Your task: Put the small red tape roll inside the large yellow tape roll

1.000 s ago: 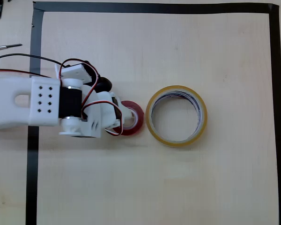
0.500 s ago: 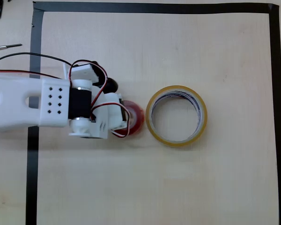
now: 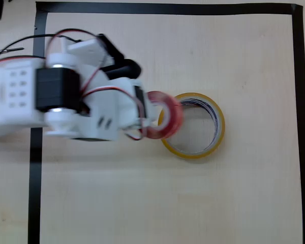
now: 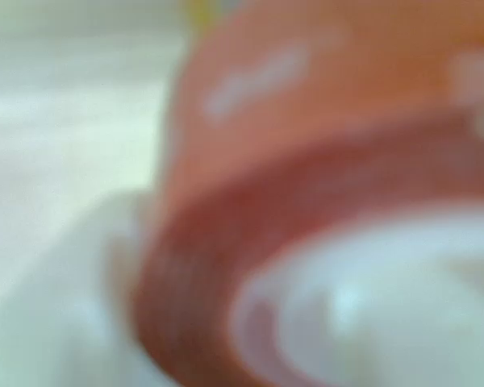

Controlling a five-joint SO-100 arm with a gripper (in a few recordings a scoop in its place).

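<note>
In the overhead view the small red tape roll [image 3: 165,115] hangs tilted above the table, held at its left side by my white gripper [image 3: 148,113], which is shut on it. The roll's right part overlaps the left rim of the large yellow tape roll [image 3: 213,133], which lies flat on the wooden table with its wide hole showing. Up close and blurred in the wrist view are the small red tape roll [image 4: 323,161] and its white core, and a white finger [image 4: 73,306] lies at lower left.
A black tape line [image 3: 168,8] frames the work area along the top, left and right. Red and black cables [image 3: 20,58] run over my arm at the left. Bare table lies right of and below the yellow roll.
The gripper has lifted the red roll off the table and carried it right, from beside the yellow roll to over its left rim. The arm has risen toward the camera.
</note>
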